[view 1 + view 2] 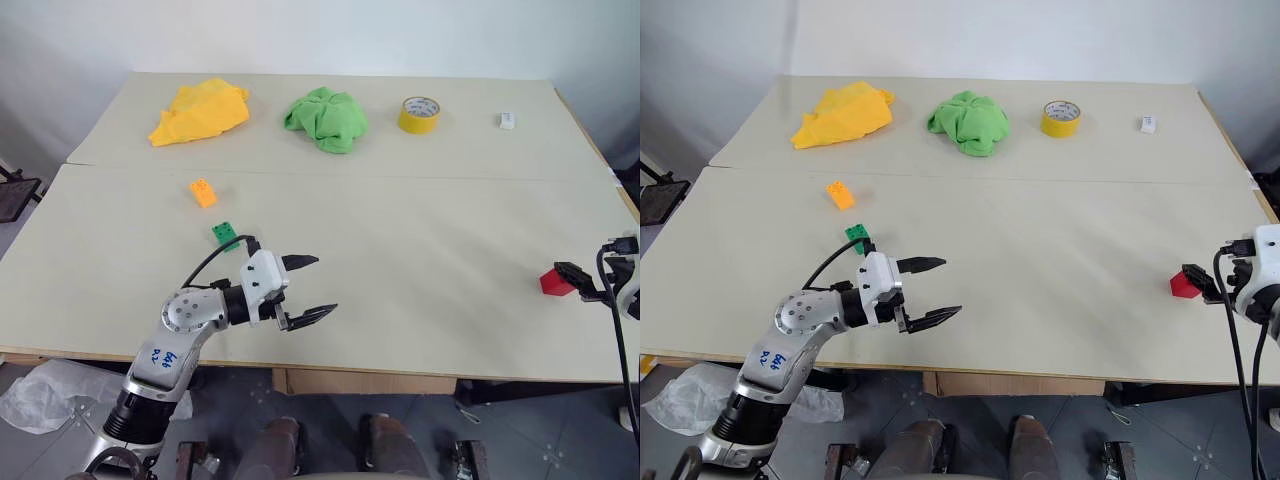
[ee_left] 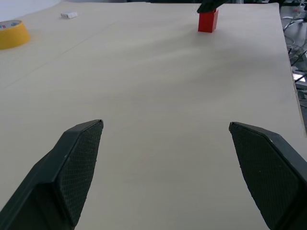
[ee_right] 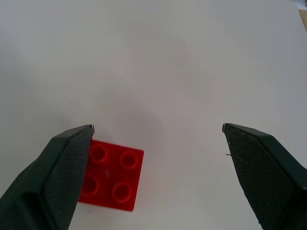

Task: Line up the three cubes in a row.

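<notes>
Cubes are lying apart on the desk [image 1: 420, 260], 3 in all and not in a row. The red cube [image 3: 111, 175] is sitting near the desk's right edge, studs up, beside the right gripper [image 3: 156, 143]. Its jaws are standing wide and released, grasping nothing; 1 finger [image 3: 57, 177] is overlapping the cube's side in the right wrist view, while the other finger is hanging well apart from it, so the cube is lying off-centre in the gap. Contact cannot be told. The cube is looking near square from above, with 4 studs and its edges slightly turned against the jaws' line.

The orange-yellow cube [image 1: 203, 192] is resting toward the desk's left side, its long axis running diagonally toward the far left corner. The green cube [image 1: 225, 236] is lying nearer the front edge, just behind the left gripper [image 1: 312, 288], whose jaws are also spread and empty, pointing toward the right edge.
</notes>
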{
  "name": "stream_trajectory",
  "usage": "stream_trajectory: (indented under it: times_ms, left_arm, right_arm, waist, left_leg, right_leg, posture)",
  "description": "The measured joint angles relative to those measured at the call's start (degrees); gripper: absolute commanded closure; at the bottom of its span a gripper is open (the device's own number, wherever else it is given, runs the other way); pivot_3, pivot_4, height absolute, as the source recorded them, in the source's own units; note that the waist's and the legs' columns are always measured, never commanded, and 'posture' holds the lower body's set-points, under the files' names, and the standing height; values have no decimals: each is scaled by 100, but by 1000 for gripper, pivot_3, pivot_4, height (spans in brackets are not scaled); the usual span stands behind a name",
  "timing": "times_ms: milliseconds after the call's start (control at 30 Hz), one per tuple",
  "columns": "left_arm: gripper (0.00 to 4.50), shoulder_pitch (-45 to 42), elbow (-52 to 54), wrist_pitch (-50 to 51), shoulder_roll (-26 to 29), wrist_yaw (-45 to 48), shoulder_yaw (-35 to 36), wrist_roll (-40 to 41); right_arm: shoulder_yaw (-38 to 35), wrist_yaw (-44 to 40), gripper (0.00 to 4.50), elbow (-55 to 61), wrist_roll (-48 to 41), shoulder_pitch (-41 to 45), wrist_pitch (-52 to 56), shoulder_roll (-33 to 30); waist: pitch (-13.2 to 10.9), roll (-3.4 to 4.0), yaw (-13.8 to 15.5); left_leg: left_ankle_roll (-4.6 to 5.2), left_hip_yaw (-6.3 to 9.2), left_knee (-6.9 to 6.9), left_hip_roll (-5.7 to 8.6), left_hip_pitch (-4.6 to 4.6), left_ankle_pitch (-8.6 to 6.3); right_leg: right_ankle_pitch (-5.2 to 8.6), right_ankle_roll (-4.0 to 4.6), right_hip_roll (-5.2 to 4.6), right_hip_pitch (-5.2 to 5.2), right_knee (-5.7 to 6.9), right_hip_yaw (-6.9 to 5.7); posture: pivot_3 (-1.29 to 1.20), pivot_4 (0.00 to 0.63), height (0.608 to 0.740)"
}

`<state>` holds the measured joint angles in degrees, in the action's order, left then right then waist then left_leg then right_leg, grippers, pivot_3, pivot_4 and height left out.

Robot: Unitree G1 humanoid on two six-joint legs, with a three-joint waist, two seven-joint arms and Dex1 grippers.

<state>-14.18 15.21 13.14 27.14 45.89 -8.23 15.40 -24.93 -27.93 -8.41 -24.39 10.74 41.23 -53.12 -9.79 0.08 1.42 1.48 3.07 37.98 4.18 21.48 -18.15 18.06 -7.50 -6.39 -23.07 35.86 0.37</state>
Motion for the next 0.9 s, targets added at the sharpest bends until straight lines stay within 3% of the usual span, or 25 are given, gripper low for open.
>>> stream_trajectory:
  times_ms: [67,200,600,767,900]
  left_arm:
    - [10,63,13,11,37,-3,1,-2]
    - [0,121,48,68,101,-19,23,-2]
    - [0,101,69,84,110,-81,55,-10]
    - [0,114,73,84,112,-99,55,-11]
    - [0,134,97,82,108,-111,49,-11]
  right_arm:
    - [103,-63,185,-245,81,177,-28,-7]
    - [226,-247,1165,-621,120,399,-162,18]
    - [126,-354,1165,-729,146,342,-683,239]
    - [28,-445,39,-655,91,162,-448,233]
    - [-69,-430,39,-514,20,180,-146,233]
  waist:
    - [1,-2,5]
    - [1,-6,17]
    - [4,-11,10]
    - [3,-8,3]
    - [-1,2,-20]
  left_leg:
    - [0,3,0,0,-7,0]
    - [1,23,0,0,-21,-2]
    - [4,32,0,3,-21,-6]
    - [4,31,0,4,-19,-6]
    - [2,24,-3,0,-19,-6]
  right_leg:
    - [-1,-1,0,11,-5,-3]
    - [-1,-3,0,45,-25,-17]
    - [-3,-6,-3,52,-34,-23]
    - [-3,-6,-5,49,-35,-21]
    - [-3,-6,-2,42,-33,-17]
  posture:
    - [0,150,740]
    - [0,150,740]
    - [0,150,740]
    - [0,150,740]
    - [0,150,740]
